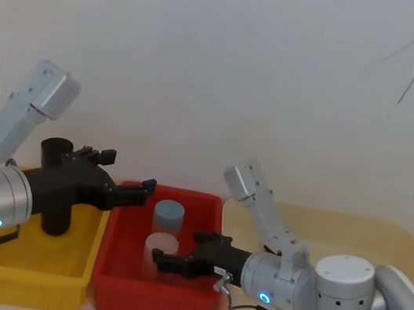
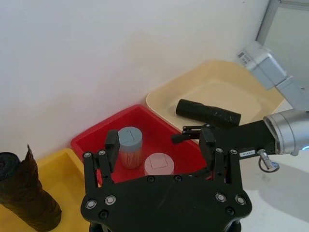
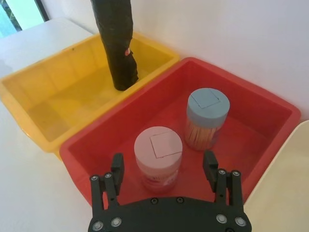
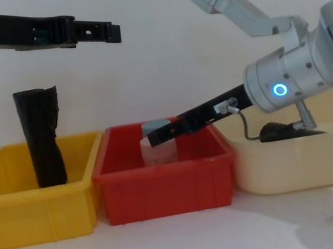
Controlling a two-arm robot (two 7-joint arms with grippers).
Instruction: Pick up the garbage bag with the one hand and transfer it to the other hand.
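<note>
Item, garbage bag (image 2: 207, 113) – a black, tightly wound roll lying on its side in the cream tray (image 2: 251, 92), right of centre in the left wrist view; in the chest view it shows as a dark shape low behind the tray wall at lower right. You have neither tool on it. Item, left gripper (image 1: 128, 174) – fingers spread and empty, held high at centre-left of the head view, above the seam between the yellow bin (image 1: 22, 283) and the red bin (image 1: 151, 301); judged a waiting post for the hand-over. Item, right gripper (image 1: 175, 249) – fingers spread, empty, low over the red bin, just above the pink-lidded jar (image 3: 158, 159), with the blue-lidded jar (image 3: 207, 118) beyond it. Obstacles, by judgement: the right arm points away from the tray, so you must swing it back, and the tray wall shields the roll from the side. Do not mistake the second black roll (image 4: 42, 137), upright in the yellow bin with a loose pointed flap, for your target.
</note>
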